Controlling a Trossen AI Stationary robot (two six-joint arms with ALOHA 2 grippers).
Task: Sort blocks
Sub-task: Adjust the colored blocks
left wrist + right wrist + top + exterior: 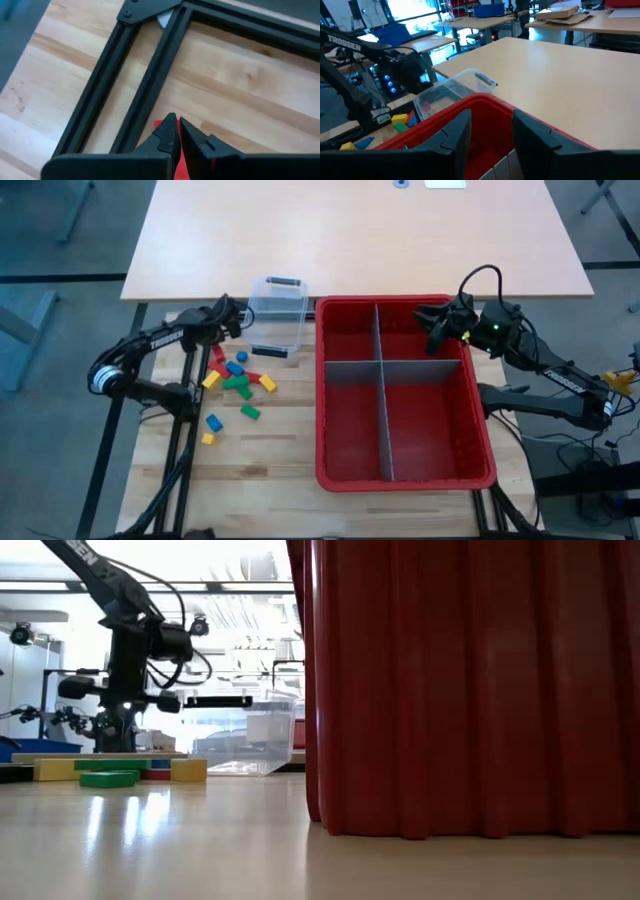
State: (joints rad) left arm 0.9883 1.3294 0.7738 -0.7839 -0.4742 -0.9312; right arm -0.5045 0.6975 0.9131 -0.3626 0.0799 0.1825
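Observation:
Small red, yellow, green and blue blocks lie loose on the wooden table left of the red bin. They show as a low row of blocks in the low view. My left gripper hangs above the table beyond the pile, beside a clear tub, and is shut above a red block. My right gripper stands open over the bin's far right compartment, with nothing between its fingers. My left gripper has nothing between its two fingers, which slant down from above. Red shows beside the fingertips and behind the fingers; the fingers hide the rest. The block lies on the table.
Grey dividers split the red bin into compartments. The clear tub stands just left of the bin's far corner. Black frame rails run along the table's left side. A second light table lies beyond.

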